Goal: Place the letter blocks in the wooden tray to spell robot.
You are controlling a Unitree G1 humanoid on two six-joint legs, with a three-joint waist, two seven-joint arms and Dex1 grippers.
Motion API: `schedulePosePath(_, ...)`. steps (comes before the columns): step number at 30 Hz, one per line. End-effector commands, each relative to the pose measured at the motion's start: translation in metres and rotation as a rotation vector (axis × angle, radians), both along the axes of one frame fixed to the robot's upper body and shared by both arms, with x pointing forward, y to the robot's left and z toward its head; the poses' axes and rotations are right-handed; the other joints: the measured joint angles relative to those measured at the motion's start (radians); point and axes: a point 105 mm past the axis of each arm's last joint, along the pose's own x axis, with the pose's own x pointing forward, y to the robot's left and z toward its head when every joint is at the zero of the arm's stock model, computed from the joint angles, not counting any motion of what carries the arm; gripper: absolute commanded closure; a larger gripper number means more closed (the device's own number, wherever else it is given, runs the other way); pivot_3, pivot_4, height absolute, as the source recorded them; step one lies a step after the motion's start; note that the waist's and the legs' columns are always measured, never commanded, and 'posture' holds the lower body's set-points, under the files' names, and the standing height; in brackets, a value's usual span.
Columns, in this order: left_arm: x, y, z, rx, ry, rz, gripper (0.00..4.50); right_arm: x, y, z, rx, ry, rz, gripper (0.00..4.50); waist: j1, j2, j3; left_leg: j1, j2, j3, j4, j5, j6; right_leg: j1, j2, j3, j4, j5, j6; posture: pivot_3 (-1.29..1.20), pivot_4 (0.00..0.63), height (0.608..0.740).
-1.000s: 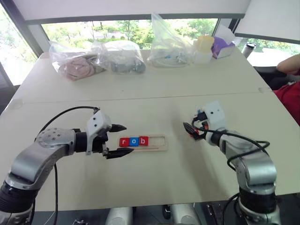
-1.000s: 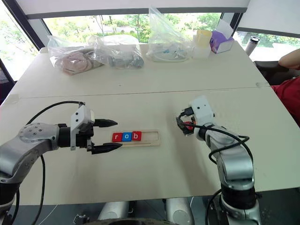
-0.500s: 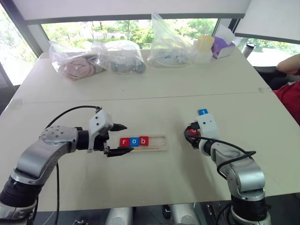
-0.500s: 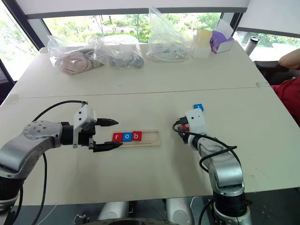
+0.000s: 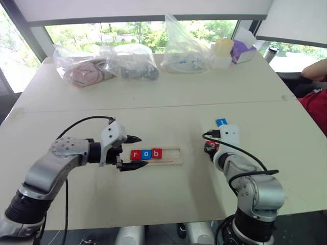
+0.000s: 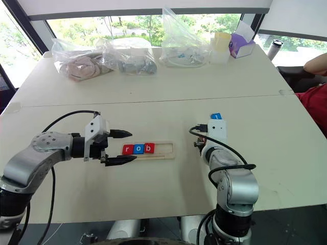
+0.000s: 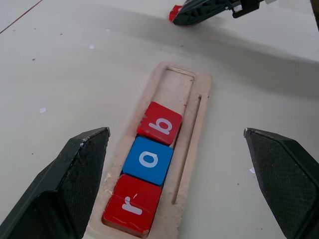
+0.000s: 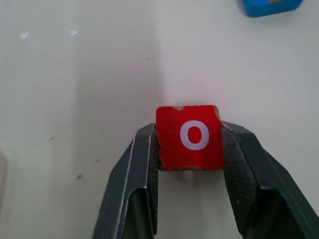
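Note:
The wooden tray lies mid-table with three letter blocks at its left end: red r, blue o and red b; its right part is bare. My left gripper hovers open at the tray's left end, its fingers either side of the tray. To the right of the tray, my right gripper is shut on a red o block down at the tabletop. A blue block lies just beyond it, its letter unreadable.
Clear plastic bags with contents line the table's far edge, beside a yellow-lidded container and a purple box. A person's arm in a red sleeve is at the right edge.
My right gripper rolled, sank to the table and shut on the red o block; the blue block behind it came into view. The left gripper has stayed put, open.

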Motion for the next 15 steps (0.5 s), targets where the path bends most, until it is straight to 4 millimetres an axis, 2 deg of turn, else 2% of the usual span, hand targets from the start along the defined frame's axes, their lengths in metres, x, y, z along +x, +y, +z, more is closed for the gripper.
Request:
schedulePosePath(1, -0.001, -0.005, 0.005, -0.007, -0.029, -0.032, 0.0, 0.0, 0.005, 0.006, 0.001, -0.027, 0.009, 1.89, -0.001, 0.0, 0.0, 0.0, 0.0, 0.0, 0.0, 0.0, 0.0, 0.0, 0.0, 0.0, 0.0, 0.0, 0.0, 0.0, 0.15, 0.74)
schedulePosePath(4, 0.0, -0.005, 0.006, -0.006, -0.03, -0.033, 0.0, 0.002, 0.003, 0.012, 0.003, -0.051, 0.027, 0.32, 0.0, 0.0, 0.0, 0.0, 0.0, 0.0, 0.0, 0.0, 0.0, 0.0, 0.0, 0.0, 0.0, -0.001, 0.001, 0.0, 0.15, 0.74)
schedulePosePath(5, 0.0, -0.004, 0.007, -0.007, -0.03, -0.033, 0.0, 0.003, 0.004, 0.015, 0.015, -0.065, 0.035, 0.1, 0.0, 0.0, 0.0, 0.0, 0.0, 0.0, 0.0, 0.0, 0.0, 0.0, 0.0, 0.0, 0.0, -0.001, 0.002, 0.0, 0.15, 0.74)
schedulePosePath(7, 0.0, -0.004, 0.008, -0.008, -0.029, -0.033, 0.0, 0.003, 0.005, 0.022, 0.017, -0.092, 0.08, 0.1, 0.0, 0.0, 0.0, 0.0, 0.0, 0.0, 0.0, 0.0, 0.0, 0.0, -0.001, 0.0, 0.0, -0.001, 0.002, 0.0, 0.15, 0.74)
schedulePosePath(11, -0.002, -0.002, 0.013, -0.015, -0.012, -0.038, 0.0, 0.011, -0.011, 0.057, 0.001, -0.295, 0.201, 0.1, -0.001, 0.0, 0.0, 0.0, 0.0, 0.0, 0.0, 0.0, 0.0, 0.0, -0.001, 0.0, -0.001, -0.001, 0.002, 0.0, 0.15, 0.74)
schedulePosePath(13, -0.005, -0.003, 0.017, -0.028, 0.001, -0.046, 0.0, 0.0, -0.003, 0.064, -0.006, -0.323, 0.545, 0.1, 0.001, 0.001, 0.001, -0.001, 0.0, 0.0, 0.0, 0.0, 0.0, 0.0, -0.001, 0.0, -0.001, -0.002, 0.003, 0.0, 0.15, 0.74)
schedulePosePath(14, -0.008, -0.004, 0.019, -0.034, 0.011, -0.053, 0.0, -0.019, 0.004, 0.057, 0.015, -0.261, 0.77, 0.1, 0.002, 0.001, 0.001, -0.001, -0.001, 0.0, 0.0, 0.0, 0.0, 0.001, -0.002, 0.0, -0.002, -0.002, 0.005, 0.0, 0.15, 0.74)
schedulePosePath(15, -0.01, -0.004, 0.019, -0.036, 0.022, -0.059, 0.0, -0.033, -0.001, 0.054, -0.035, -0.266, 0.966, 0.1, 0.003, 0.001, 0.001, -0.001, -0.001, 0.001, 0.0, 0.0, 0.0, 0.002, -0.003, -0.001, -0.003, -0.003, 0.006, 0.0, 0.15, 0.74)
